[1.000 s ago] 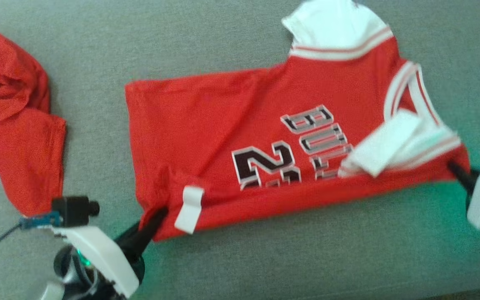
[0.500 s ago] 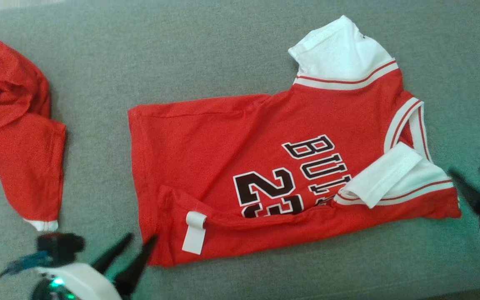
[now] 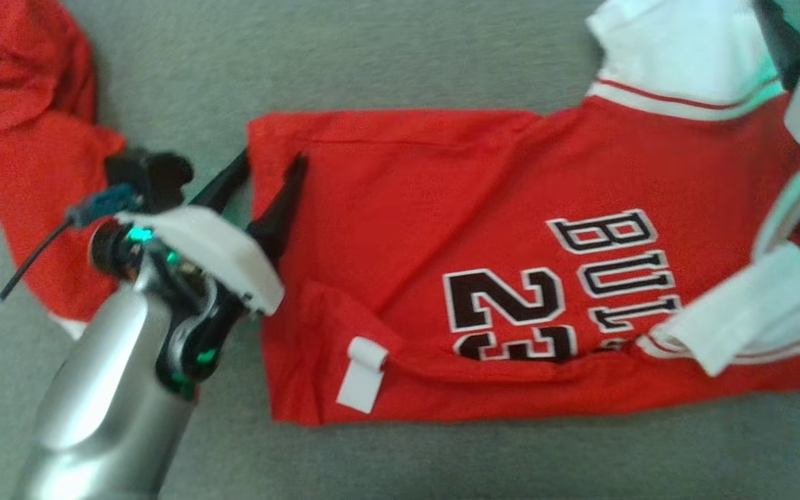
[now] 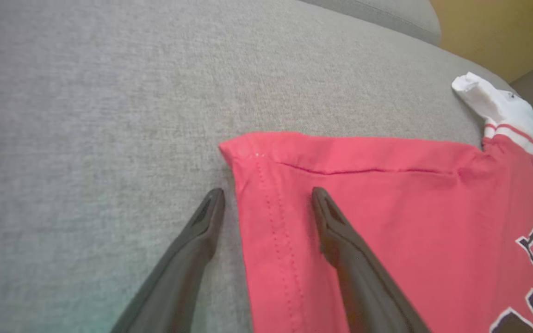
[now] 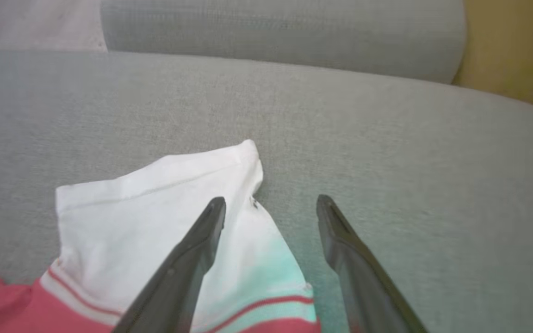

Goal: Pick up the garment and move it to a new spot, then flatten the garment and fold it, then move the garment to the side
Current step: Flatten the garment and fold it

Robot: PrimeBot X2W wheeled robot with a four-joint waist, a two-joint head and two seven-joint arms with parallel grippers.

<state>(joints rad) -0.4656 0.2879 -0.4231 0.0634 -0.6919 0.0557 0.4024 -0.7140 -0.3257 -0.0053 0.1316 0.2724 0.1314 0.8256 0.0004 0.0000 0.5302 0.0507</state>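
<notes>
Head view: jersey (image 3: 442, 208) lies mid sofa cushion (image 3: 407, 55), its near edge already folded in. Since a second ago both arms have released that edge and crossed to the far one. Now the left gripper (image 4: 267, 194) is fully spread and empty, straddling the hem corner (image 4: 248, 148). The right gripper (image 5: 271, 200) is likewise spread and empty, over the white sleeve (image 5: 155, 194). Second fold likely next. No container in use.

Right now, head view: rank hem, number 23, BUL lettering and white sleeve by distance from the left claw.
1. Hem: left edge of the jersey, straddled by the open left claw.
2. Number 23: mid-jersey, to the claw's lower right.
3. BUL lettering: just right of the 23.
4. White sleeve: far top right.
</notes>
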